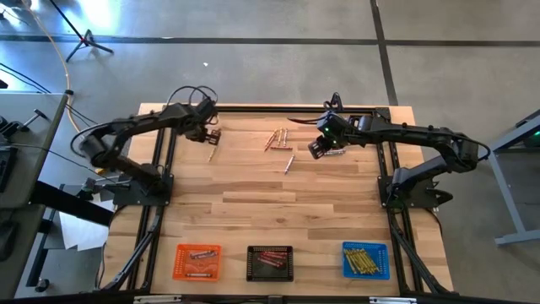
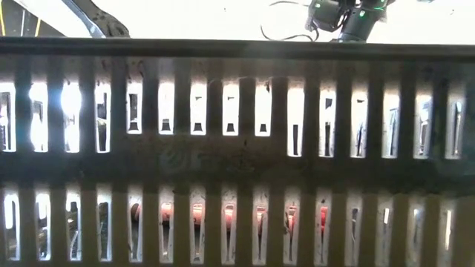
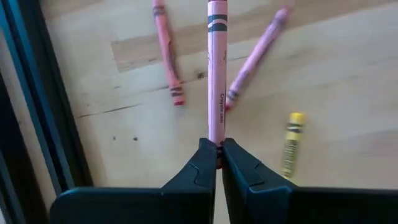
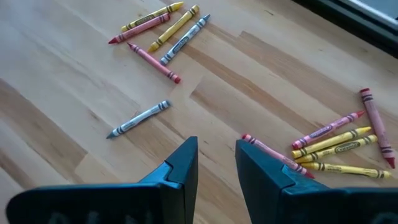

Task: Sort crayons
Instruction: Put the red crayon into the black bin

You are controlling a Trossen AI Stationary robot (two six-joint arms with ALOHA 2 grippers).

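Observation:
My left gripper (image 1: pixel 208 135) is at the table's far left, shut on a pink crayon (image 3: pixel 217 68). Below it on the wood lie an orange-red crayon (image 3: pixel 168 53), a pink one (image 3: pixel 255 56) and a short yellow one (image 3: pixel 292 143). My right gripper (image 4: pixel 216 155) hovers open at the far right (image 1: pixel 321 149). A red crayon (image 4: pixel 273 154) lies just beside one of its fingers, outside the gap, next to a cluster of yellow and red crayons (image 4: pixel 339 146). More crayons lie mid-table (image 1: pixel 277 139). My left gripper pinches the pink crayon by one end (image 3: pixel 217 144) between its two fingertips. The crayon sticks straight out ahead, in line with the fingers. It appears raised above the crayons lying on the wood.
Orange (image 1: pixel 197 260), black (image 1: pixel 270 262) and blue (image 1: pixel 365 259) trays holding crayons stand along the near edge. The black tray's slotted wall (image 2: pixel 237 156) fills the low view. A grey crayon (image 4: pixel 140 119) and a far group of crayons (image 4: pixel 161 25) lie on the wood. A black rail (image 3: pixel 31 99) runs along the table's left side.

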